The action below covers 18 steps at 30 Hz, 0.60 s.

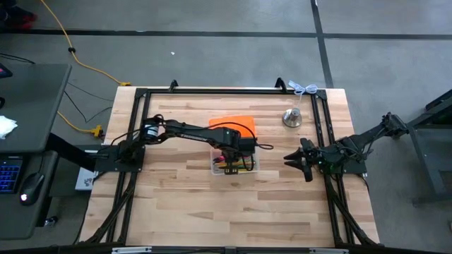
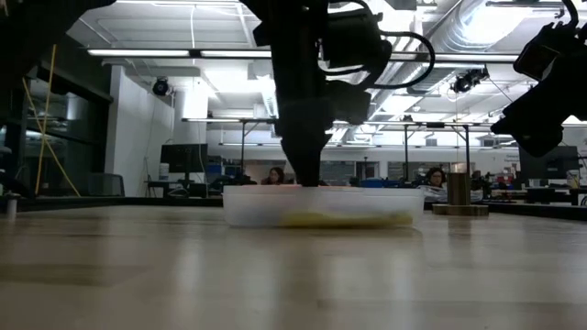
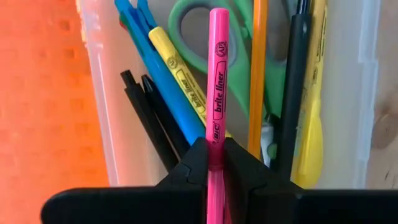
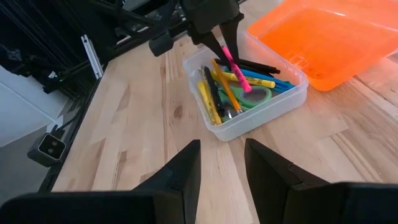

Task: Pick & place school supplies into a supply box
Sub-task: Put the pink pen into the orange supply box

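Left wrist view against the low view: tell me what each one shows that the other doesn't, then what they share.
Only the left wrist view shows the left gripper shut on the pink highlighter, above green scissors and blue pens. Only the low view shows the silver bell and people in the room behind. Both show the clear supply box.

One clear supply box [image 4: 249,118] is sitting on the table, with one orange lid [image 4: 336,37] lying beside it. Inside are showing one pink highlighter [image 3: 217,81], two yellow highlighters [image 3: 177,68], one pair of green-handled scissors [image 3: 239,68], one orange pencil [image 3: 257,74], and what is looking like two blue pens [image 3: 155,68] and three black ones [image 3: 149,115], though they overlap. One silver bell [image 1: 292,117] is standing apart.
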### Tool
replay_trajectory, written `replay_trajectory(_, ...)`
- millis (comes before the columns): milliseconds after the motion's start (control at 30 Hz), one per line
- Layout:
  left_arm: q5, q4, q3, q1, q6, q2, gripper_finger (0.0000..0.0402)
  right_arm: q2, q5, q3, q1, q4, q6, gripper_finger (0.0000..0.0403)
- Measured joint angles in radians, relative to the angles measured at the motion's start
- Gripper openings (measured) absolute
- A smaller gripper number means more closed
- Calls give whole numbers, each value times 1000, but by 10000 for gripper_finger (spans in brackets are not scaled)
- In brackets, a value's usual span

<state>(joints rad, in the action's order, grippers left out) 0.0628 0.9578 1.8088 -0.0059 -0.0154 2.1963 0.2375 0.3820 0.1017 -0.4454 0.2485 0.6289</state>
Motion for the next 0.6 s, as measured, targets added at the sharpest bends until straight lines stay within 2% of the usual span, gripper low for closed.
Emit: replay_trajectory(600,13,-43,-21,0,11,0,56,-2,8,0,0,2,0,103)
